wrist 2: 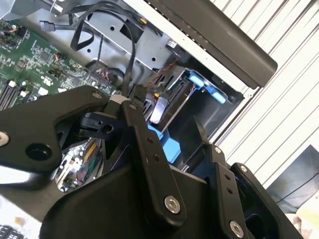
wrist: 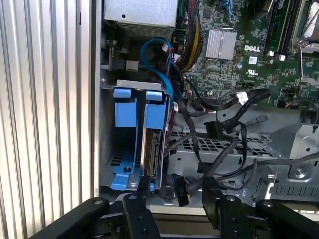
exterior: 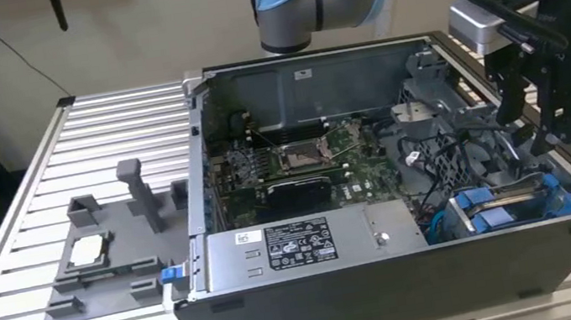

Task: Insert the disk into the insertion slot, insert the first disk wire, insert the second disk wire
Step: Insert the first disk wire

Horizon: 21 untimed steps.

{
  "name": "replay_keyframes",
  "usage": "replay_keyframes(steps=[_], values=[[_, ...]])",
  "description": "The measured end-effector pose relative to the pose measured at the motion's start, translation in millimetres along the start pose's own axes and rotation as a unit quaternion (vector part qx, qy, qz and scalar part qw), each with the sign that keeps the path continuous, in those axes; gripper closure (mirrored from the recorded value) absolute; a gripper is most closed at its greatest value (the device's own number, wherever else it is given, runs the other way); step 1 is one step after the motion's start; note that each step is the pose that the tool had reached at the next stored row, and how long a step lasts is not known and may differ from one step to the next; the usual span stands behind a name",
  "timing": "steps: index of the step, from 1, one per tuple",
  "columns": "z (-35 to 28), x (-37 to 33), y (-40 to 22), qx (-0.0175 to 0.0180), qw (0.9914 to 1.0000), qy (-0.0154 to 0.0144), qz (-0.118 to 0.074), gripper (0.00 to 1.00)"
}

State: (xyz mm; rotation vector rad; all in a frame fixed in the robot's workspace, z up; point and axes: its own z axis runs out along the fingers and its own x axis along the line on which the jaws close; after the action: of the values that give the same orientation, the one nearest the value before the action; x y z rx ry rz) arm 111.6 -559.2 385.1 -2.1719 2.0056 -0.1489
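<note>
Exterior view first: the gripper (exterior: 540,137) hangs over the open computer case (exterior: 395,288), above the case's near corner on the exterior view's right. That is where the insertion slot (exterior: 495,218) sits, dark grey sheet metal with glossy blue plastic tabs. In the first wrist view the disk (wrist: 149,149) stands on edge inside that slot, a slim slab with a bare metal side, flanked by the blue tabs. So I judge the disk step done and the wire work now in hand. The claw is about half open, its two matte black fingers (wrist: 142,186) apart with nothing clamped. A small black plug (wrist: 180,191) on a limp cord lies between them; whether it touches either, I cannot tell. More rubbery black leads (wrist: 215,130) sprawl over the perforated steel floor beside the slot, and a blue cable (wrist: 158,59) arcs past it. To my eye, seating a wire calls for a square pinch on the small rigid plug and a straight push, since the cord itself will flop.
</note>
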Motion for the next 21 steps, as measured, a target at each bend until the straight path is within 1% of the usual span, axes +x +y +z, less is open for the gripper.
replay_keyframes(steps=[2, 3, 5, 6, 8, 9, 10, 11, 18, 21], values=[[-0.1, -0.1, 0.3, 0.0011, 1.0, 0.0001, 0.0, 0.45], [-0.1, -0.1, 0.4, 0.0016, 1.0, 0.0002, 0.0, 0.47], [-0.2, -0.2, 0.8, 0.0026, 1.0, 0.0002, 0.0, 0.6], [-0.2, -0.2, 0.9, 0.0032, 0.99999, 0.0003, 0.0, 0.6], [-0.2, -0.3, 1.2, 0.0045, 0.99999, 0.0003, 0.0, 0.72], [-0.3, -0.4, 1.2, 0.0048, 0.99999, 0.0004, 0.0, 0.72], [-0.3, -0.6, 1.2, 0.005, 0.99999, 0.0004, 0.0, 0.78], [-0.3, -0.6, 1.3, 0.005, 0.99999, 0.0004, 0.0, 0.81], [-0.2, -0.6, 1.3, 0.005, 0.99999, 0.0005, 0.0, 0.81], [0.1, -0.6, 1.2, 0.0034, 0.99999, 0.0012, 0.0, 0.81]])
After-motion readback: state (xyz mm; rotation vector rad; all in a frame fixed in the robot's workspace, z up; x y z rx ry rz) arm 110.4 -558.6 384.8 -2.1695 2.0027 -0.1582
